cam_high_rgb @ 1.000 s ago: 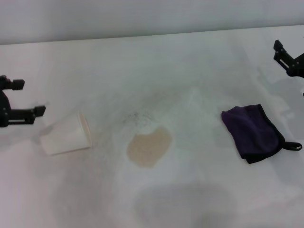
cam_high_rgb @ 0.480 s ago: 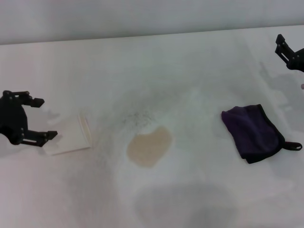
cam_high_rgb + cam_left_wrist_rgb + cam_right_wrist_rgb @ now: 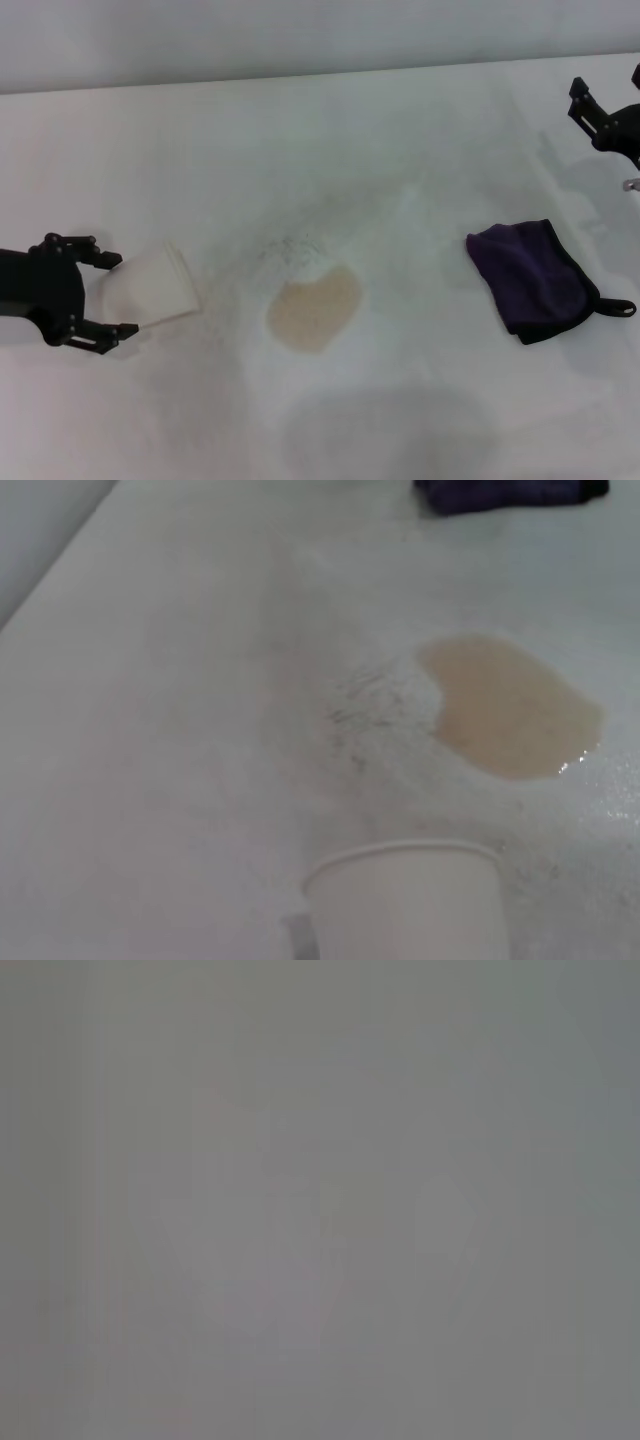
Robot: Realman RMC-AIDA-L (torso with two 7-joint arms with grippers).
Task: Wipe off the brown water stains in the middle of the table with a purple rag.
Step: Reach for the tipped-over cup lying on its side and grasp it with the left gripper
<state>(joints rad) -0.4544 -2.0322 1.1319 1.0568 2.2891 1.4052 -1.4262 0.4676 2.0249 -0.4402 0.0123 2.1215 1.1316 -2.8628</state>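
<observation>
The brown water stain (image 3: 314, 308) is a tan heart-shaped blotch in the middle of the white table (image 3: 330, 150). It also shows in the left wrist view (image 3: 510, 705). The purple rag (image 3: 535, 280) lies flat to the right of the stain, with its black loop at the near right corner. Its edge shows in the left wrist view (image 3: 505, 492). My left gripper (image 3: 114, 294) is open, low at the left. Its fingers stand either side of the closed end of a white paper cup (image 3: 150, 285) (image 3: 405, 900) lying on its side. My right gripper (image 3: 603, 118) hovers at the far right, beyond the rag.
Grey speckles (image 3: 290, 248) lie just behind the stain. The right wrist view shows only plain grey. The table's far edge meets a pale wall.
My left gripper has moved toward the near side and to the right, and now stands around the cup's end. The right gripper has shifted only slightly. The rag and the stain have not moved.
</observation>
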